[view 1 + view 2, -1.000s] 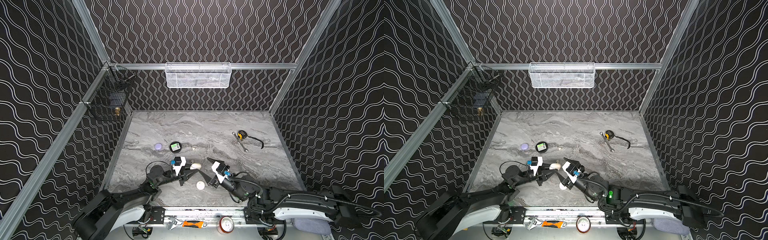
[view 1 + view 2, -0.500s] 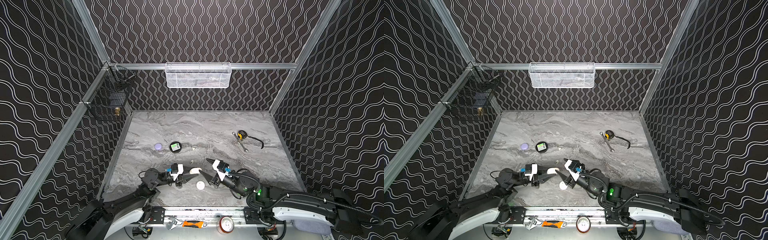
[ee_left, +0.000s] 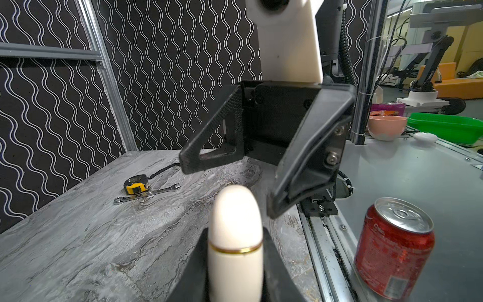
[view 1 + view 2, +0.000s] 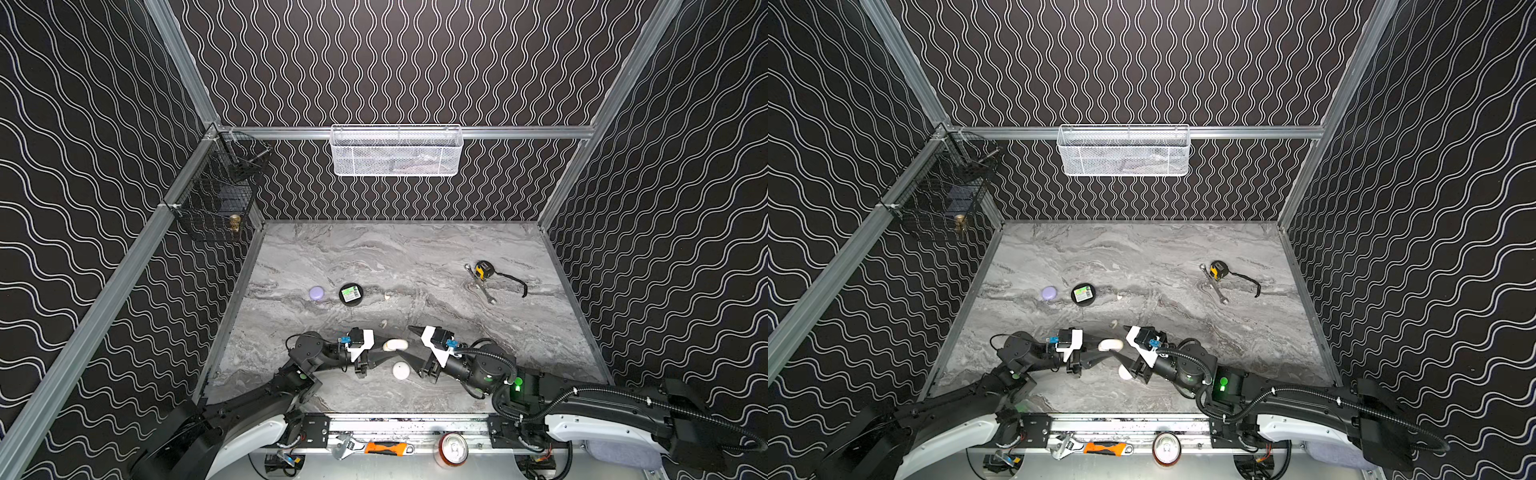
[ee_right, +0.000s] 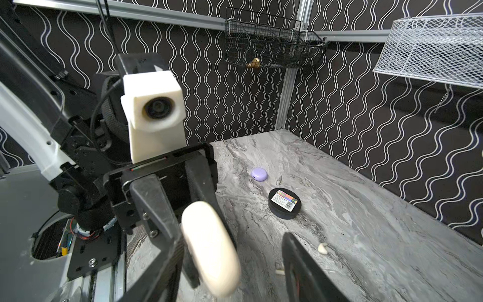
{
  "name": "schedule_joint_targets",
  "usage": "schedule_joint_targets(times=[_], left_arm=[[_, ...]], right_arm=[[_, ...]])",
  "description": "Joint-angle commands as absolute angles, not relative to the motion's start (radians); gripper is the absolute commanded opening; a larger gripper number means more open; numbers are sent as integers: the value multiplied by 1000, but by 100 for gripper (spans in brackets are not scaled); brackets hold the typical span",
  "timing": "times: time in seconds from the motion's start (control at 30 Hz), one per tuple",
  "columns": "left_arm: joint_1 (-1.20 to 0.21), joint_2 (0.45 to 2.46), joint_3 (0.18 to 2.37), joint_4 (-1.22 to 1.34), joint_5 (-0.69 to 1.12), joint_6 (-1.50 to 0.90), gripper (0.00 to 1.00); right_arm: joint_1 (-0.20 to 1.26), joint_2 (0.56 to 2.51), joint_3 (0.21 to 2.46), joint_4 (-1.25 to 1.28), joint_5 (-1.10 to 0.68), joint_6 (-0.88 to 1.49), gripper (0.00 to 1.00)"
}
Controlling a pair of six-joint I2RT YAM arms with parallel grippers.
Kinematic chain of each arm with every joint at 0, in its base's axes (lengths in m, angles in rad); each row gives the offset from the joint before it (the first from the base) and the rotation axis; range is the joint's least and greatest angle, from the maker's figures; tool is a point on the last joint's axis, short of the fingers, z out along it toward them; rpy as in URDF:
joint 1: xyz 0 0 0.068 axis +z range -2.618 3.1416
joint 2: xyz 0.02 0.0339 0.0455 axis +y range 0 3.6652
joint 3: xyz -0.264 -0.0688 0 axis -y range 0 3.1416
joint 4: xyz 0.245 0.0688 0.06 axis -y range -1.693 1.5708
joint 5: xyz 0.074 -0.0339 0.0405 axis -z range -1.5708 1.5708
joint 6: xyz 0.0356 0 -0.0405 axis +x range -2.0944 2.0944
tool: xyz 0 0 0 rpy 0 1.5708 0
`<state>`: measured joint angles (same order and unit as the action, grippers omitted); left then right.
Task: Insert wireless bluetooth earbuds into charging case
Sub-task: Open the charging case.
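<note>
We see a yellow tape measure [image 4: 482, 270] just beside a steel wrench [image 4: 484, 290] on the marble tabletop [image 4: 415, 249], far right. A black round labelled tin [image 4: 351, 294] sits left of centre. A white mesh basket [image 4: 397, 151] hangs on the back wall and a black wire basket [image 4: 216, 199] on the left wall. We note a red soda can [image 3: 394, 248] on the front rail.

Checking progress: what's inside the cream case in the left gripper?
The cream case, closed in the left gripper, shows only shell and gold seam; its inside is hidden.

glossy cream case [image 3: 235, 236], matt marble tabletop [image 4: 374, 257]
</note>
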<state>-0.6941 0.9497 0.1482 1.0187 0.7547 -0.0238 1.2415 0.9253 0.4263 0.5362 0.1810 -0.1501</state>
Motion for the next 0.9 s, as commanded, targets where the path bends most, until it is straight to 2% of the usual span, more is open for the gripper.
schedule_joint_targets(times=[0.0,0.4,0.6,0.73,0.87], left_arm=[[-696,948,146,1049,776,-16,0],[-700,957,160,1036,815,-12,0],[-700,973,149,1053,787,-16,0],[-694,1013,92,1171,712,-36,0],[-638,1073,68,1271,700,-99,0]], right_arm=[[1240,934,421,580,248,-147,60],[1193,925,419,623,310,-119,49],[1176,940,441,614,324,-79,51],[1160,918,508,511,350,37,57],[1088,909,579,399,317,169,57]])
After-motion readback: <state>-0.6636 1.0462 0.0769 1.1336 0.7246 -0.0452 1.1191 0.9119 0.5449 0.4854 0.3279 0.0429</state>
